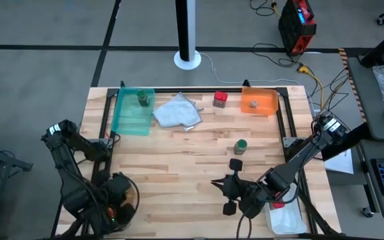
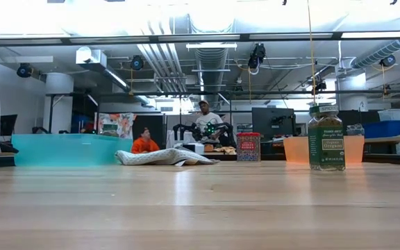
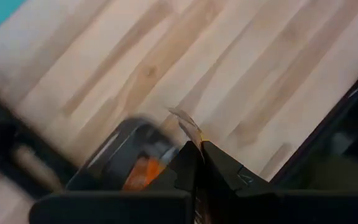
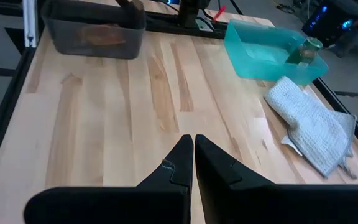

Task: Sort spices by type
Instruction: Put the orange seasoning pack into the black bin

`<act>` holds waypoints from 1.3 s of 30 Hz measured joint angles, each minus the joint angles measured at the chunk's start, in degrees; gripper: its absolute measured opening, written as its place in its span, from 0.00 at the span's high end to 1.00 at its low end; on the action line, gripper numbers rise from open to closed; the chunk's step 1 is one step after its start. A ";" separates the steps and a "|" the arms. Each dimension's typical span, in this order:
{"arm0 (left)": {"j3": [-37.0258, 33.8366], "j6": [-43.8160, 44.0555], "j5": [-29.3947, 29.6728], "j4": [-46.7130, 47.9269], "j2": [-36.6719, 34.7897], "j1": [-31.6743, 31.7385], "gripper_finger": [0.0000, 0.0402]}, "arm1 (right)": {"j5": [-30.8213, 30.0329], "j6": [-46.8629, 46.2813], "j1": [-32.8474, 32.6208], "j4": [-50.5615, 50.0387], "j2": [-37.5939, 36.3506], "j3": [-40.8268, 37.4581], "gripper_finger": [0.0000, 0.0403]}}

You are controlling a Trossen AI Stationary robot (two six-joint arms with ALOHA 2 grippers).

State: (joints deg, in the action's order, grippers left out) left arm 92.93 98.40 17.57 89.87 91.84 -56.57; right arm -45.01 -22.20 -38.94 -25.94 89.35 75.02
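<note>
So we've got the right gripper (image 4: 193,163) pressed together, empty; left gripper (image 3: 199,163) too (pinching a packet scrap?). Open wide, approach the green-capped jar (image 1: 241,146) upright, grip mid-body.

1. My left arm sits folded at the lower left of the high view, its left gripper (image 3: 197,149) with fingers pressed together.
2. My right arm reaches in from the right edge to the lower centre; the right gripper (image 4: 193,144) is closed, holding nothing.

Table centre (image 1: 179,160) open — green-capped jar (image 1: 241,146) blocks right.
</note>
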 joint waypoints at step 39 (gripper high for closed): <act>-21.82 14.59 -13.69 -13.95 -0.45 -3.64 0.93 | 0.48 -0.11 -0.02 0.02 0.01 -1.22 0.98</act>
State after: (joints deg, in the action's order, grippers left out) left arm 71.11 112.99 3.88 75.92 91.39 -60.20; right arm -44.53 -22.31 -38.96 -25.92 89.36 73.80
